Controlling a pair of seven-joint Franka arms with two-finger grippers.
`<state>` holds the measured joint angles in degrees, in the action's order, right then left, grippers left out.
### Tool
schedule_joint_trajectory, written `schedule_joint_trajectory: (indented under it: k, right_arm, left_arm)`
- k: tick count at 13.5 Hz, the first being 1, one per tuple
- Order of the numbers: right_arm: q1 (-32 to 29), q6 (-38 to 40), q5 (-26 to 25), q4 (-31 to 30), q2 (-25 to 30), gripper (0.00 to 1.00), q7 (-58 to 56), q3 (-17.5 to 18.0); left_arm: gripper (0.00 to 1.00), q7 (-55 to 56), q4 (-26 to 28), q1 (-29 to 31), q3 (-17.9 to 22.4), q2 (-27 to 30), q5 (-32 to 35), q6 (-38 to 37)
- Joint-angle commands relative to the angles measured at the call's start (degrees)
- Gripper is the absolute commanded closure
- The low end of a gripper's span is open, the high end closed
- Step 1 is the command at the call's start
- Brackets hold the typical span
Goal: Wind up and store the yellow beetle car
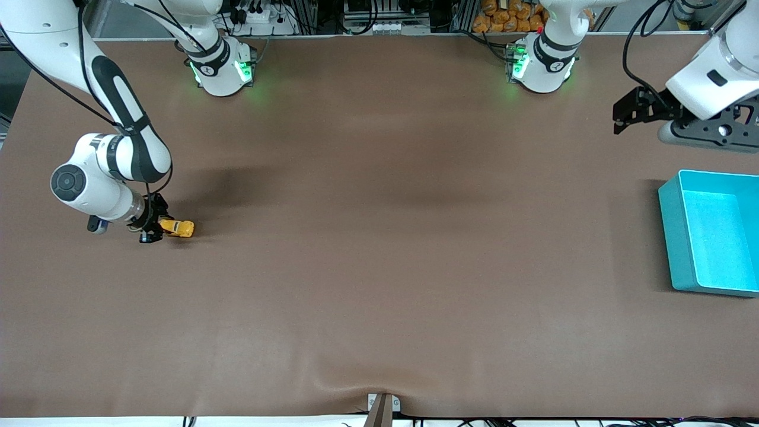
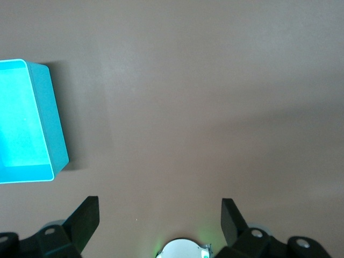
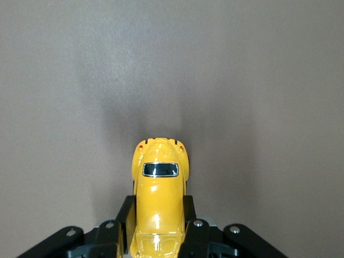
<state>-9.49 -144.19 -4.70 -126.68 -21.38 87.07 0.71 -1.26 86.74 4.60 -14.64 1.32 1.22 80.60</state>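
The yellow beetle car [image 1: 178,228] sits low at the table near the right arm's end, a tiny rounded toy with a dark window. My right gripper [image 1: 155,228] is shut on it, its black fingers [image 3: 127,210] pressed against both flanks of the car [image 3: 159,193]. Whether its wheels touch the table I cannot tell. My left gripper [image 1: 622,116] hangs open and empty above the table at the left arm's end, beside the teal bin [image 1: 673,237]. In the left wrist view its fingertips [image 2: 88,214] stand wide apart over bare brown table.
The teal bin [image 2: 56,134] is open-topped and empty, standing at the table's edge at the left arm's end. A brown mat [image 1: 379,237] covers the whole table. Both arm bases [image 1: 222,65] stand along the table's edge farthest from the front camera.
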Motion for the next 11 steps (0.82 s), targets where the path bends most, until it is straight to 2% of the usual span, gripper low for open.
schedule_joint_trajectory:
  k: [1, 5, 11]
  right_arm:
    - [-2.9, -5.0, -4.0, 0.8, -6.2, 0.89, -1.1, 0.0]
    - [-5.8, -6.6, -7.2, 1.2, -7.4, 0.90, -1.4, 0.0]
    - [-9.1, -8.0, -7.9, 1.3, -7.9, 0.91, -5.8, 0.0]
  left_arm:
    - [0.00, -0.8, 0.2, -1.6, 0.4, 2.0, 1.3, -1.1]
    - [0.00, -0.9, -0.3, -3.5, 1.6, 2.0, 1.4, -1.1]
    - [0.00, -1.0, -0.3, -3.8, 2.4, 2.1, 1.4, -1.0]
